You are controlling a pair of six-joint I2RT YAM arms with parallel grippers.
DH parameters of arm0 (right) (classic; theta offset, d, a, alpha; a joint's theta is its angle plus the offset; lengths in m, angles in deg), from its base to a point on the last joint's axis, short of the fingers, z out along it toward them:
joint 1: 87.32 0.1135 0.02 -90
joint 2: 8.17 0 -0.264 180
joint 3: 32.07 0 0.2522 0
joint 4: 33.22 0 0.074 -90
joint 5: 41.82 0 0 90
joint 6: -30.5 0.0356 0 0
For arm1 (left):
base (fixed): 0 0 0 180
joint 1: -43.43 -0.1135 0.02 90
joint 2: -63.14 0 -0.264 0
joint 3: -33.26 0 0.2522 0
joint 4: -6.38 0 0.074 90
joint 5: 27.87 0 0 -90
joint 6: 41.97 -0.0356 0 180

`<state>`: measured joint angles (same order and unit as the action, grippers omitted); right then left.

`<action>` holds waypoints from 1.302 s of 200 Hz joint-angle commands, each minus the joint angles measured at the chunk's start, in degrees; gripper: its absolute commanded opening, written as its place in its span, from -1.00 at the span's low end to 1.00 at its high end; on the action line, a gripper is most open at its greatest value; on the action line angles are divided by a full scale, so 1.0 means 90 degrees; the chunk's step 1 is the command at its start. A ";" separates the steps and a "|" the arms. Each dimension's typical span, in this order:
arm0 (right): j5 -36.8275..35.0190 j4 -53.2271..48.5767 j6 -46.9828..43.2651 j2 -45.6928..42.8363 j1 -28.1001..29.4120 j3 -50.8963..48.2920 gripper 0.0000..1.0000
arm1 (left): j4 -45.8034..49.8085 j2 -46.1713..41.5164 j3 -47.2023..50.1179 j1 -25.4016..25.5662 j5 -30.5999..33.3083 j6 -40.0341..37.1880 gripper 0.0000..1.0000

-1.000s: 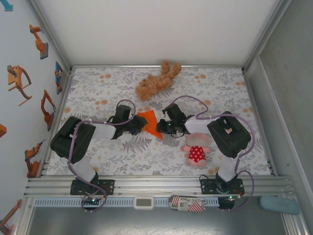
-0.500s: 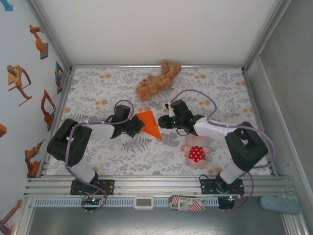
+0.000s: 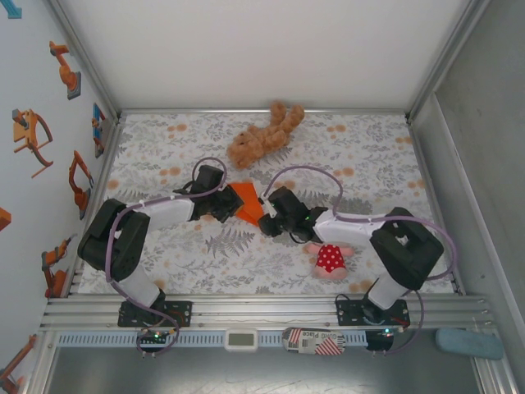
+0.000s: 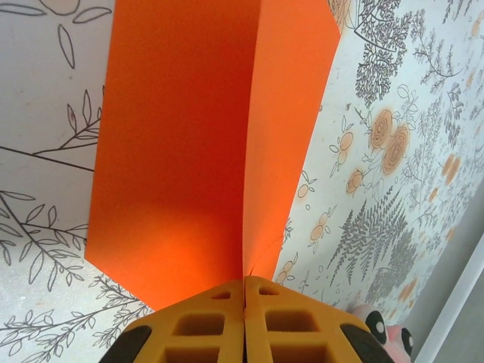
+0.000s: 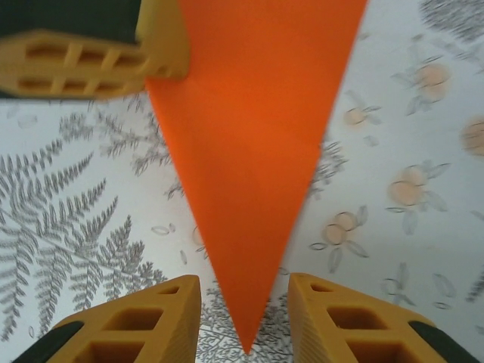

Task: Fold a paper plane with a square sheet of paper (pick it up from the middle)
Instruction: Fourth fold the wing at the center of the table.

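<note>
The square sheet of paper is folded into a narrow bright orange paper plane [image 3: 248, 204] with a centre crease and one sharp point. It is held just above the floral mat at mid-table. My left gripper [image 3: 230, 203] is shut on its crease at the blunt end [image 4: 244, 283], the orange wings [image 4: 174, 151] spreading away from the pads. My right gripper [image 3: 266, 222] is open at the other end. Its two yellow fingers straddle the sharp tip [image 5: 246, 291] of the plane [image 5: 249, 151] without touching it.
A brown plush bear [image 3: 264, 135] lies at the back centre. A pink doll in a red dress [image 3: 330, 256] lies under my right forearm. White walls close in the mat on three sides. An aluminium rail [image 3: 262, 308] runs along the near edge.
My right gripper has risen a little and turned at the plane's sharp tip, and its jaws have opened. My left gripper has held the plane roughly in place.
</note>
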<state>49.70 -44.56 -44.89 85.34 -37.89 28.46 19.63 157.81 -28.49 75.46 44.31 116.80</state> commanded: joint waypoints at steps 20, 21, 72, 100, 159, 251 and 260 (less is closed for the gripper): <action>-0.0207 0.0271 -0.0309 0.0466 0.0141 0.0406 -0.27 | 0.0461 0.0055 -0.0210 0.0037 0.0073 -0.0103 -0.83; -0.0202 0.0270 -0.0307 0.0482 0.0142 0.0413 -0.27 | 0.0459 0.0051 -0.0213 0.0036 0.0075 -0.0108 -0.83; -0.0013 0.0327 -0.0371 0.0756 0.0172 0.0570 -0.24 | 0.0486 0.0091 -0.0244 0.0033 0.0056 -0.0073 -0.83; -0.0022 0.0346 -0.0364 0.0841 0.0172 0.0575 -0.16 | 0.0467 0.0099 -0.0242 0.0033 0.0045 -0.0054 -0.83; -0.0169 0.0274 -0.0369 0.0994 0.0181 0.0658 -0.13 | 0.0495 0.0118 -0.0264 0.0032 -0.0002 -0.0044 -0.82; -0.0164 0.0127 -0.0502 0.1103 0.0182 0.0723 -0.48 | 0.0562 0.0089 -0.0264 0.0035 -0.0038 -0.0043 -0.76; -0.0168 0.0117 -0.0514 0.1101 0.0179 0.0717 -0.47 | 0.0601 0.0087 -0.0273 0.0034 -0.0033 -0.0052 -0.76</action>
<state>48.94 -42.90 -48.69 94.15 -36.79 33.83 22.82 158.27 -29.25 75.46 44.50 116.82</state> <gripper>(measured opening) 0.260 0.117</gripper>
